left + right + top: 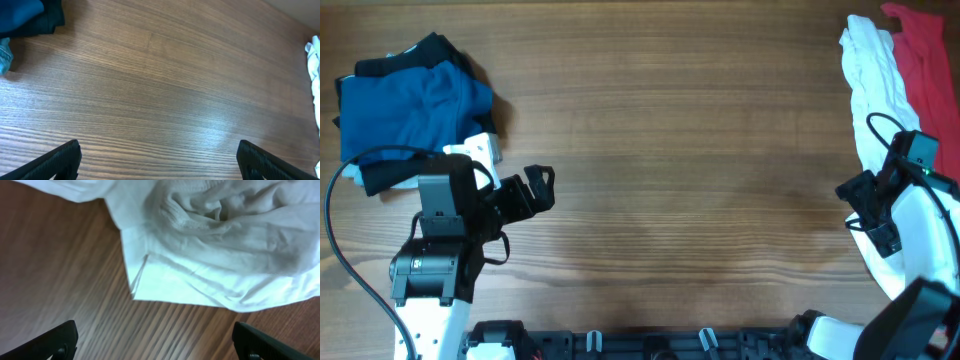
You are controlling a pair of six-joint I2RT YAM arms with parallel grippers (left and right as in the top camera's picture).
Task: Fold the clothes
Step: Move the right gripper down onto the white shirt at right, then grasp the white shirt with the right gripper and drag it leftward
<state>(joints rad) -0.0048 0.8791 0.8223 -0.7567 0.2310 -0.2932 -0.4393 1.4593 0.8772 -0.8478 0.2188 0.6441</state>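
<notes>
A crumpled white T-shirt [873, 90] lies at the table's right edge, with a red one [925, 55] beside it at the far right. In the right wrist view the white shirt [215, 240] fills the top, its hem corner just ahead of my right gripper [155, 341], which is open and empty over bare wood. From overhead my right gripper [866, 214] sits at the white shirt's near end. A folded blue garment [405, 110] rests on a black one at the back left. My left gripper [540, 190] is open and empty, right of that pile.
The wooden table [690, 150] stretches between the two piles. The left wrist view shows my left gripper [159, 162] above bare wood, the blue and black pile [22, 15] at top left and a white edge of cloth [314, 60] far right.
</notes>
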